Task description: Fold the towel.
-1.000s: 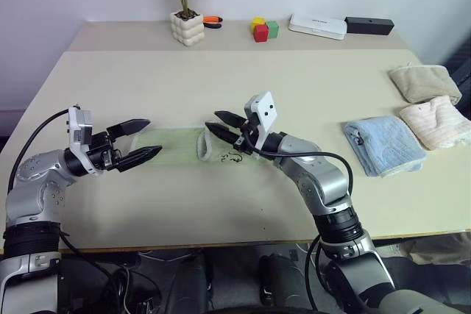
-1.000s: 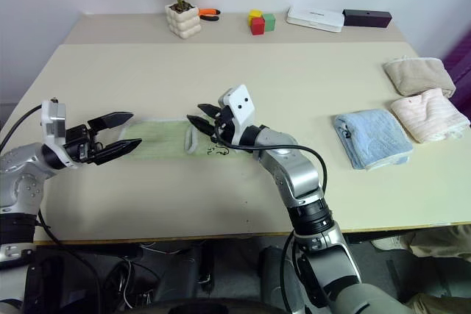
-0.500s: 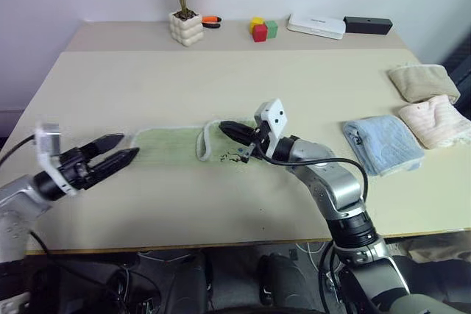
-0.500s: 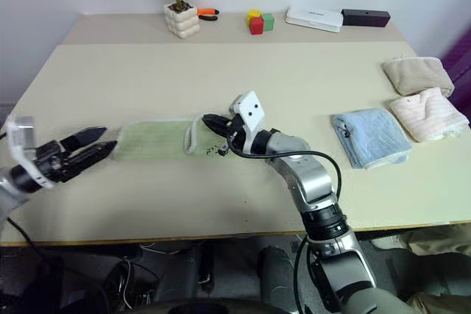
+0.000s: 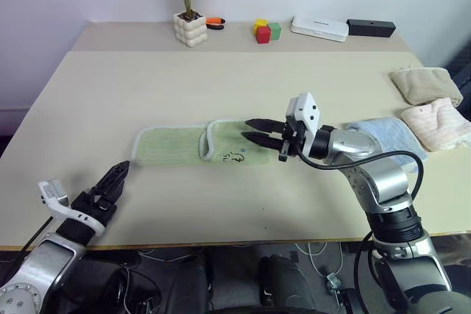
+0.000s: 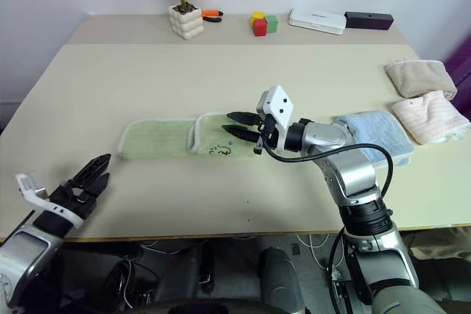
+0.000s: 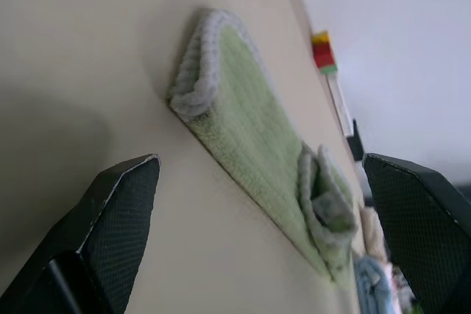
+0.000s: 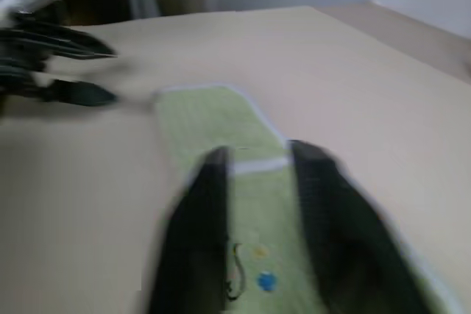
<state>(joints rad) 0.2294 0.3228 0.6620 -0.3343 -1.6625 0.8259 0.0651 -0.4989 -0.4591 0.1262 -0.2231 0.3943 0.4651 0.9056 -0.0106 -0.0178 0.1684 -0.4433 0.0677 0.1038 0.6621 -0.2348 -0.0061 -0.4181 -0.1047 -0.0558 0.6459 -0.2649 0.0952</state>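
1. One green towel (image 5: 193,146) lay flat on the near half of the table (image 5: 221,79), a long strip running left to right, with one end turned back over the middle so that a whitish stitched edge crossed it. A small dark printed mark (image 5: 233,157) showed on its right part.
2. The right gripper (image 5: 254,131) hovered over the right end of the towel, pointing toward the robot's left. Its two black fingers stood apart with a clear gap between them and gripped nothing.
3. The left gripper (image 5: 112,183) sat low near the front left edge of the table, its fingertips close to the towel's left end. Its two fingers were spread wide and empty, and its wrist view looked between them along the towel's length.
4. Three other folded towels lay on the right side of the table: one light blue (image 5: 388,136), just behind the right forearm, one pale pink (image 5: 436,121) and one beige (image 5: 425,82) farther right.
5. Along the back strip stood one potted plant (image 5: 188,26) in a white knobbly pot, with one orange-handled tool (image 5: 213,21) just beside it.
6. Near these stood three small blocks, one yellow (image 5: 259,25), one red (image 5: 263,34) and one green (image 5: 274,31), touching in a cluster.
7. Farther right lay one flat white box (image 5: 318,28) and one black box (image 5: 370,28), near each other.
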